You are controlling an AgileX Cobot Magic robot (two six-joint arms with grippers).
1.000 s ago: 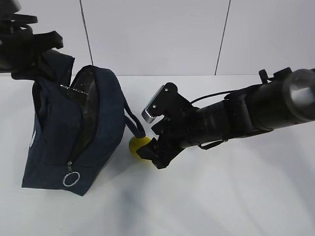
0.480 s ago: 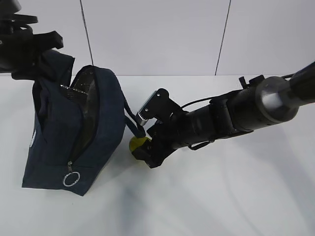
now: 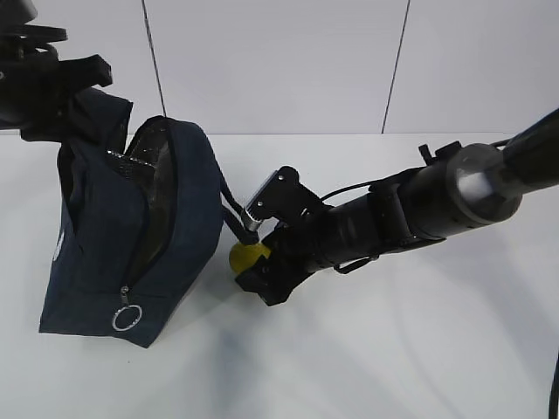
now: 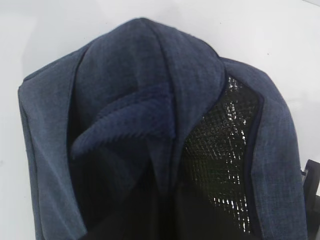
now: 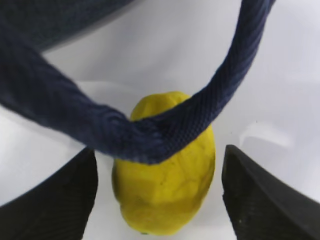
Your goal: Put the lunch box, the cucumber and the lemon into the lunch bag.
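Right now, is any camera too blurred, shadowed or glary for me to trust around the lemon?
Right wrist view: lemon reasonably sharp, bag handle slightly soft and crossing it, pincer fingers dark blurs at the edges. Exterior view: evenly lit, soft shadows on the table, lemon partly hidden by the arm. Left wrist view: silver lining glints, lower bag interior falls into black.

The right arm stretches in low from the right edge, angled down to the left, its wrist nearly level with the table. The right gripper (image 5: 160, 192) stands open, jaws wide apart. The left arm sits high at the upper left, its left gripper closed, fingers hidden.
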